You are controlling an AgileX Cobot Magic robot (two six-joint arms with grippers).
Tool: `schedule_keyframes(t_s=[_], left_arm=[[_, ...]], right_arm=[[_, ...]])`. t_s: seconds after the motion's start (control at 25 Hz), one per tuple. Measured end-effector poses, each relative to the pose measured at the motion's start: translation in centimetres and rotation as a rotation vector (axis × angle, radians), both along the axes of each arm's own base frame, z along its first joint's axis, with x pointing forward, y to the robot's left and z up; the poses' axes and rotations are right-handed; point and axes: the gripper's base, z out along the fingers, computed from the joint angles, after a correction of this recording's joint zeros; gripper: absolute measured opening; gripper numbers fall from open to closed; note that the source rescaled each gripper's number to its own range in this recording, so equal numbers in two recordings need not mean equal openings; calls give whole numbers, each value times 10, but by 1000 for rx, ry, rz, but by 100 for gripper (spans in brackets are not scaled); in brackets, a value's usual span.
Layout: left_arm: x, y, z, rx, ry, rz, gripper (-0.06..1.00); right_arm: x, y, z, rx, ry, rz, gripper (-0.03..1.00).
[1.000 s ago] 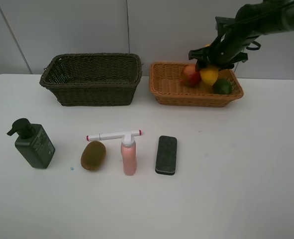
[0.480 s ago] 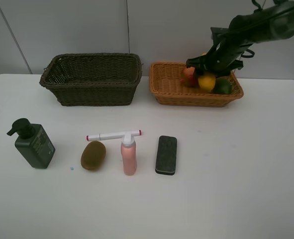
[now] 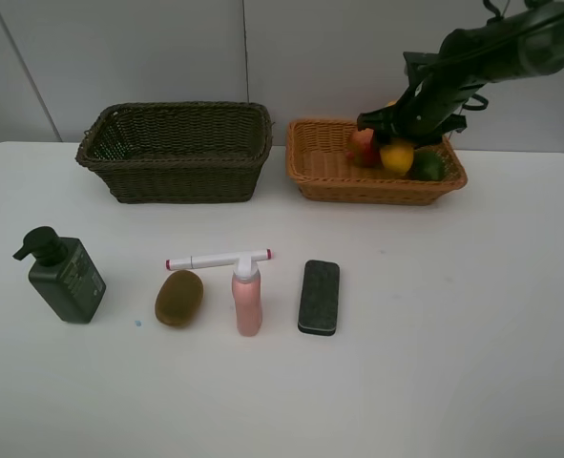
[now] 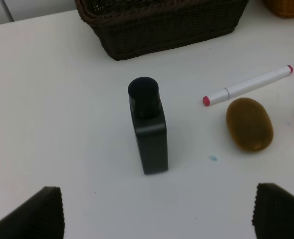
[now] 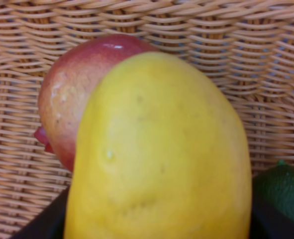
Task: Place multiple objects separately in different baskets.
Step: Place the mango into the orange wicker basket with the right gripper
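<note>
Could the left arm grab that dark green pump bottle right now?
Probably yes: the left gripper is open and faces the dark green pump bottle, which stands alone, with the kiwi and marker apart from it.

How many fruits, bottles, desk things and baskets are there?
Fruits: 4, kiwi, mango, lime, pomegranate
Bottles: 2, green pump bottle, pink bottle
Desk things: 2, marker, eraser
Baskets: 2, dark basket, tan basket
Total: 10

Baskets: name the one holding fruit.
The shallower orange-tan basket, with a yellow mango, red pomegranate and green lime inside; the deep olive-brown basket shows none.
</note>
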Motion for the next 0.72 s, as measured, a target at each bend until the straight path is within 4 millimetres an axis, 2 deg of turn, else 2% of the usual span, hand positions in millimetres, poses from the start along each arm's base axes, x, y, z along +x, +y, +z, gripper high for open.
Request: schedule_keyframes(t_s=[0.12, 0.16, 0.2, 0.24, 0.28, 0.36, 0.52, 0.72], left_arm=[[0, 0, 0, 0, 0, 0, 100], [0, 0, 0, 0, 0, 0, 100], [0, 0, 0, 0, 0, 0, 100], [0, 0, 0, 0, 0, 0, 100], [0, 0, 0, 0, 0, 0, 100], [0, 0, 0, 0, 0, 0, 100], [0, 0, 0, 0, 0, 0, 100], [0, 0, 0, 0, 0, 0, 100]], right_arm=[[0, 0, 0, -9, -2, 4, 11], [0, -1, 0, -19, -4, 10, 20], [0, -1, 0, -27, -5, 14, 36], [0, -2, 0, -36, -7, 19, 60], [1, -2, 0, -44, -10, 23, 77], [1, -2, 0, -45, -10, 24, 92], [1, -2, 0, -45, -12, 24, 99], [1, -3, 1, -62, -16, 33, 100]])
